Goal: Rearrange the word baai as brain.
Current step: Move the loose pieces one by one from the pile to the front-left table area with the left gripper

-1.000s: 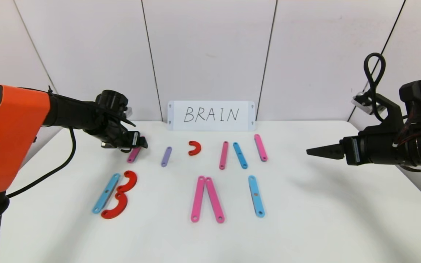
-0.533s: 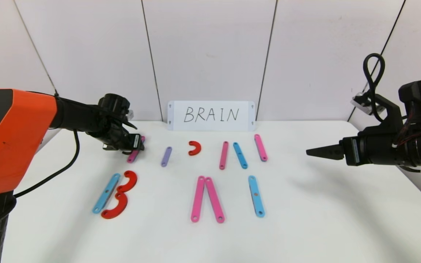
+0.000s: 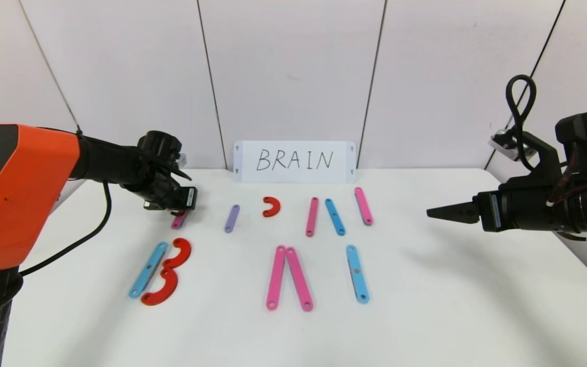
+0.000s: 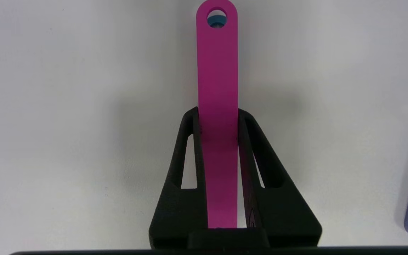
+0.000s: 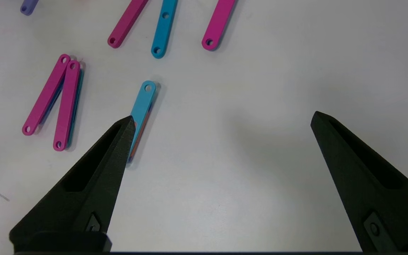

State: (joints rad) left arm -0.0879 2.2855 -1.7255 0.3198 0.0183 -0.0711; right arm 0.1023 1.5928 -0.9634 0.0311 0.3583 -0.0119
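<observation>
Left tool (image 4: 218, 117) now clamped on pink strip (image 4: 217, 71)

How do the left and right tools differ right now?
The left tool is shut on a pink strip in the back row; the right tool is open and holds nothing. The left is down at the table; the right hovers above it. Both are black.

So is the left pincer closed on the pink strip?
Yes: in the left wrist view the left pincer has both fingers pressed against the sides of the pink strip.
</observation>
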